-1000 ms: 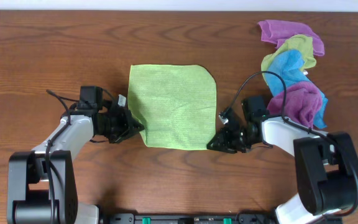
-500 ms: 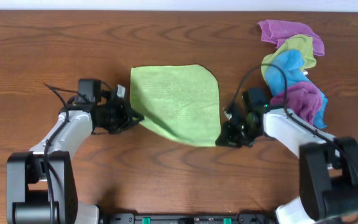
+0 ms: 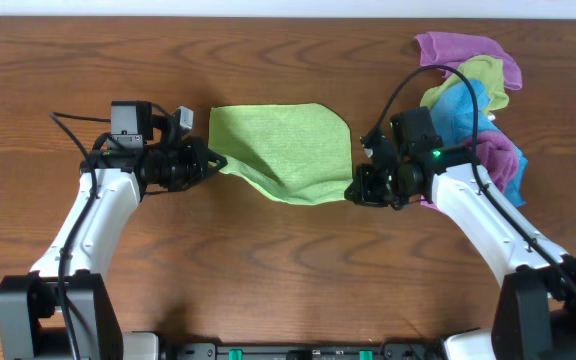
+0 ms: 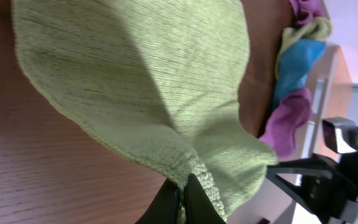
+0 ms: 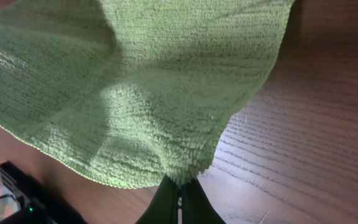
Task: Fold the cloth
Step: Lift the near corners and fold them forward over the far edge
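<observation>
A light green cloth lies on the wooden table, its near edge lifted and drawn toward the far edge. My left gripper is shut on the cloth's near left corner, seen pinched in the left wrist view. My right gripper is shut on the near right corner, seen pinched in the right wrist view. The lifted cloth hangs between the two grippers above the table, and its far part still rests flat.
A pile of purple, yellow-green and blue cloths lies at the far right, close behind my right arm. It also shows in the left wrist view. The wooden table extends in front of the cloth.
Both grippers have moved away from the near edge toward the far side, carrying the cloth's near corners up and over. The visible cloth area has shortened.
</observation>
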